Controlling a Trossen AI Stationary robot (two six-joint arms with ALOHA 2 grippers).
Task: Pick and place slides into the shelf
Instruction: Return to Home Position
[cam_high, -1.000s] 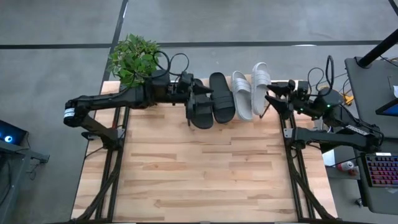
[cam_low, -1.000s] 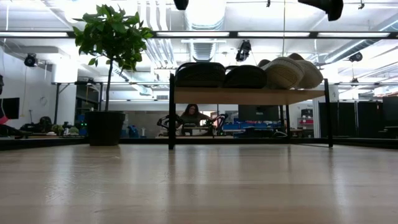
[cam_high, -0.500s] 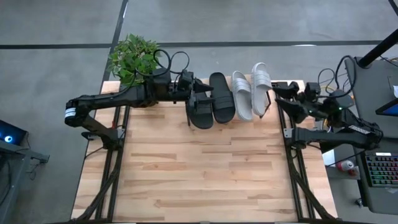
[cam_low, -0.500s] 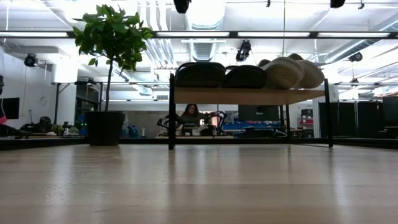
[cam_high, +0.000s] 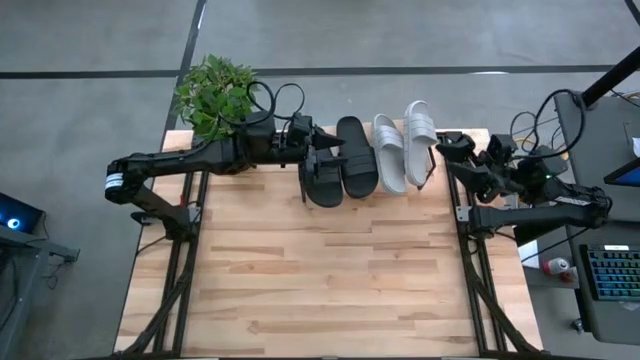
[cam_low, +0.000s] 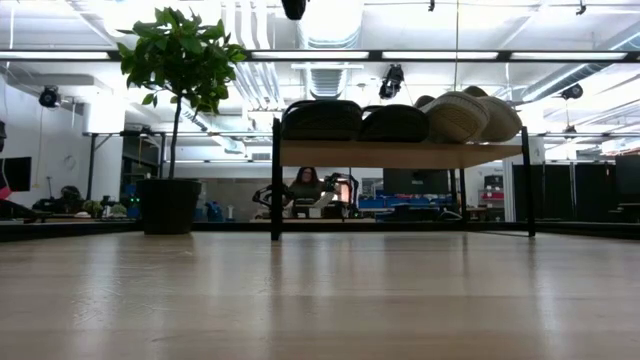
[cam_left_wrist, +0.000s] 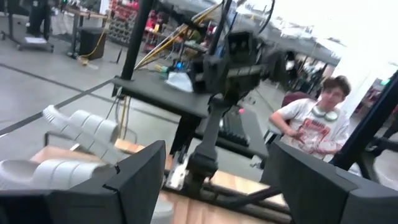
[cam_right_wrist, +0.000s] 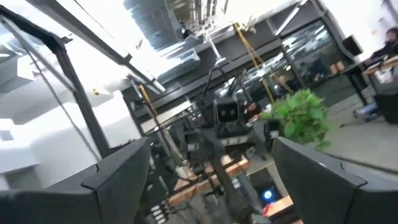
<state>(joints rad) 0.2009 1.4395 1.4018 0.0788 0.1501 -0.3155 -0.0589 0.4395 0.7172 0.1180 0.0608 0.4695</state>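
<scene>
Four slides lie side by side on the top plank of the shelf (cam_low: 400, 153) at the table's far edge. Two are black (cam_high: 323, 178) (cam_high: 356, 155) and two are pale (cam_high: 389, 152) (cam_high: 419, 130). My left gripper (cam_high: 328, 152) hovers open above the leftmost black slide (cam_low: 320, 120), pointing level toward the table's right. It stands well above the slides (cam_low: 293, 8). In its wrist view the pale slides (cam_left_wrist: 81, 127) show past its open fingers (cam_left_wrist: 214, 168). My right gripper (cam_high: 447, 142) stands open just right of the shelf, tipped upward (cam_right_wrist: 211, 168).
A potted plant (cam_high: 215, 92) stands at the table's far left corner, left of the shelf (cam_low: 180, 60). The wide wooden table top (cam_high: 320, 270) stretches toward the near edge. A person (cam_left_wrist: 317, 118) sits beyond the table's right side, and another (cam_low: 307, 185) sits behind the shelf.
My right gripper has drawn back from the pale slides toward the table's right edge and has tipped upward, leaving the top of the low view. The slides lie as before.
</scene>
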